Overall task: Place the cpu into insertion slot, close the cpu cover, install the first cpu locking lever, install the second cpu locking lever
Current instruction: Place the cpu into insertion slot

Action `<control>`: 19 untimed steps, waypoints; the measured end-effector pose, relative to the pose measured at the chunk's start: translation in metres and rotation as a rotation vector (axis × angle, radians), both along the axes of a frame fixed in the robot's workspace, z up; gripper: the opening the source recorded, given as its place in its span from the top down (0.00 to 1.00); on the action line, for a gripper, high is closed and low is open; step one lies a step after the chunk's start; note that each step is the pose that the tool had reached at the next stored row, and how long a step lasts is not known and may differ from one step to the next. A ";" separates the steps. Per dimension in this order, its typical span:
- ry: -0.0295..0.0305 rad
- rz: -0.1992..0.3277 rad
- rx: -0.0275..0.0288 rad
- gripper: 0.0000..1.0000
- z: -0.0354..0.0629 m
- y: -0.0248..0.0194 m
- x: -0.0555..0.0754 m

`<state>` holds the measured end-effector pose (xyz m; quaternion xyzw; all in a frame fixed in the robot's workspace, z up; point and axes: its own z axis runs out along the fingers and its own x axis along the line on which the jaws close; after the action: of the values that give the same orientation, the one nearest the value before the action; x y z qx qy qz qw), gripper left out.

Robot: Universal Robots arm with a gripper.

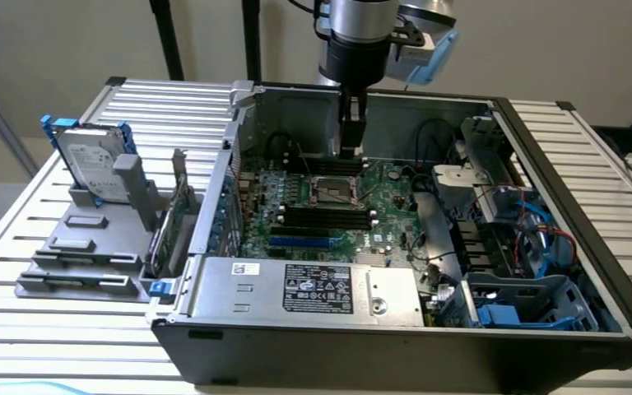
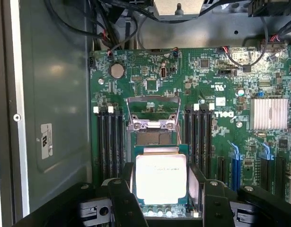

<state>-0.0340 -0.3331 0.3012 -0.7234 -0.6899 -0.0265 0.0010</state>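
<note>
- The desk is a pale surface of metal slats, reaching out on every side beneath the tool.
- An open computer case lies on its side on the desk, directly under the tool.
- A grey rack sits on the desk just beside the case, well apart from the tool toward the exterior view's left, with a hard drive upright in it.

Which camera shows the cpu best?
The wrist view: the cpu faces the camera, its pale top plain between the tool's fingers. In the exterior view it is too small to tell under the tool.
</note>
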 end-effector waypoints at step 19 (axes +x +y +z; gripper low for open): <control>0.0097 -0.020 0.0002 0.45 -0.0321 0.0003 0.001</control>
<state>-0.0330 -0.3328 0.2691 -0.7306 -0.6824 -0.0230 0.0041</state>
